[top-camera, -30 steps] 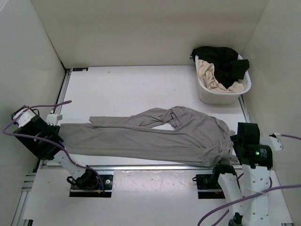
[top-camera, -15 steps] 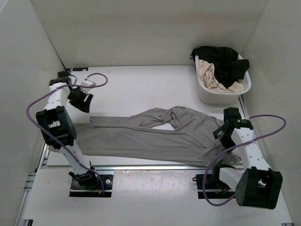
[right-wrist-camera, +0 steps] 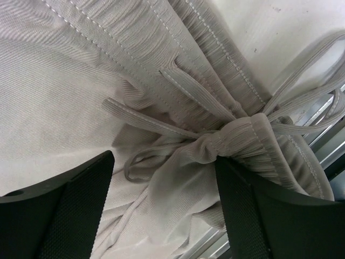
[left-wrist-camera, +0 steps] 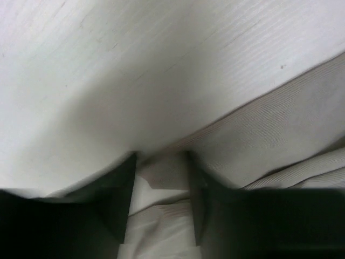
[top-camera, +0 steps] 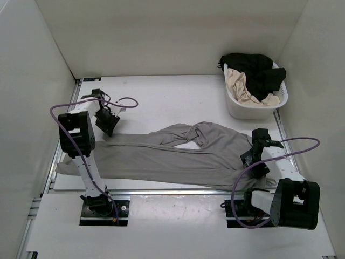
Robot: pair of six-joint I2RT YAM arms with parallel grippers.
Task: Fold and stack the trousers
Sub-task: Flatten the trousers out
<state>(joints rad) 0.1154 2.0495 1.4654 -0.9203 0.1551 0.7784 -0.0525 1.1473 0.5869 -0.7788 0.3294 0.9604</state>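
Left pincer [left-wrist-camera: 160,159] now lower, astride trousers [left-wrist-camera: 269,140] leg end.

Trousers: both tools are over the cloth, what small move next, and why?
Probably close the right tool on the bunched waistband of the trousers: its jaws stand open on either side of that bunch, and the left tool straddles a leg hem; nothing looks gripped yet.

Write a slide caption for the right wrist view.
Open right end effector straddles the bunched drawstring waist of soft mid-grey trousers.
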